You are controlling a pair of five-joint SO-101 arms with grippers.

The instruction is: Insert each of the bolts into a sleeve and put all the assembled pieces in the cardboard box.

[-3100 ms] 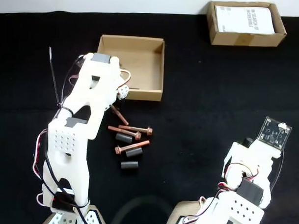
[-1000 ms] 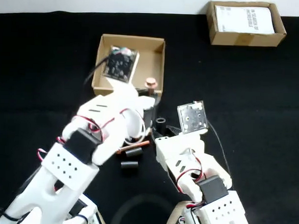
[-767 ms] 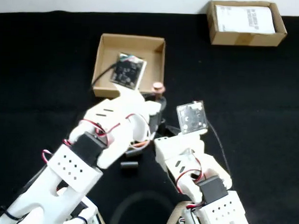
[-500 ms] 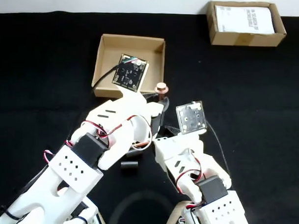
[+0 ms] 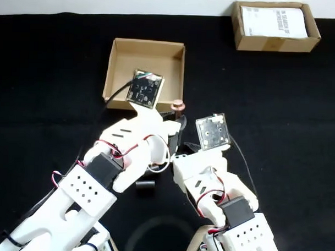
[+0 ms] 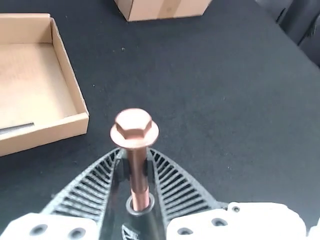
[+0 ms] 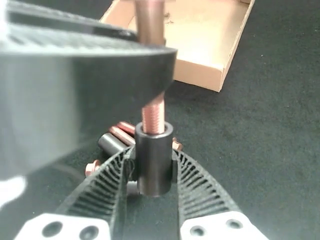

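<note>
Lowered since half a second ago, the left gripper (image 6: 134, 162) has brought its bolt (image 6: 134, 131) down and closer to the right arm. In the high view the bolt head now sits just off the near corner of the cardboard box (image 5: 119, 58).

Left fingers are clenched on the bolt shank, head uppermost, long axis vertical. The right gripper (image 7: 155, 172) is clamped around one sleeve (image 7: 155, 152), bore upright, just in front of the box.

Governing relation: the bolt stands directly above the sleeve with axes in line. Its threaded tip is at the mouth and is judged to be just entering. Remaining travel is straight down, by the left arm.

Count:
- Held: one bolt, one sleeve.
- On the table (image 5: 278, 107): two loose sleeves (image 5: 145, 185) in the high view.
- In the right wrist view: a lying sleeve (image 7: 111, 142) among loose bolts (image 7: 123, 131), at least two, the full number hidden by the arms.
- Boxes: two, the second box (image 5: 275, 27) well apart at the far edge.
</note>
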